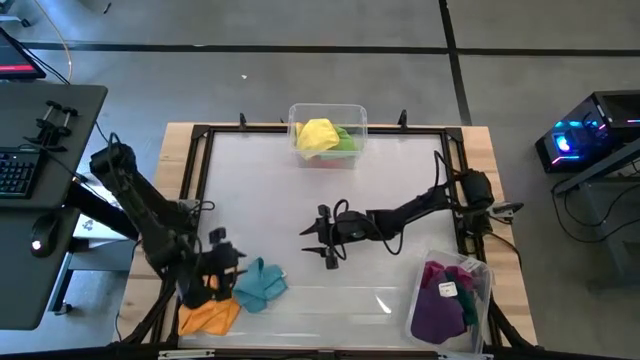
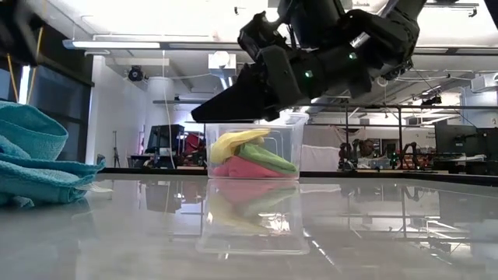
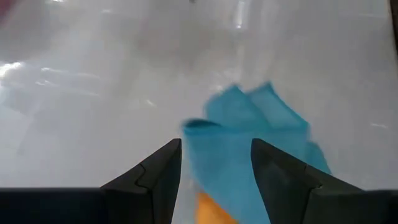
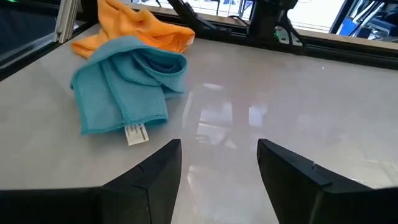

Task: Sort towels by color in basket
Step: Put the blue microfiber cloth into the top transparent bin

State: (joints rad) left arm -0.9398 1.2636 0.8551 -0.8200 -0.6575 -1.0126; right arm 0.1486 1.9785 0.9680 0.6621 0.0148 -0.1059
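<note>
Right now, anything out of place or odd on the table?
Only two towels lie loose: the teal towel overlaps the orange towel near the left gripper. Nothing spilled or damaged; other towels sit in the bins.

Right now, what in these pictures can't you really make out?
- High view: the left hand hides part of the orange towel.
- Low view: the teal towel is cut off by the edge.
- High view: towels in the far tub overlap; the bottom one barely shows.

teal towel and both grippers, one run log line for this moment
left gripper: open, over teal towel | right gripper: open, empty, mid-table | orange towel: beside teal, on table
</note>
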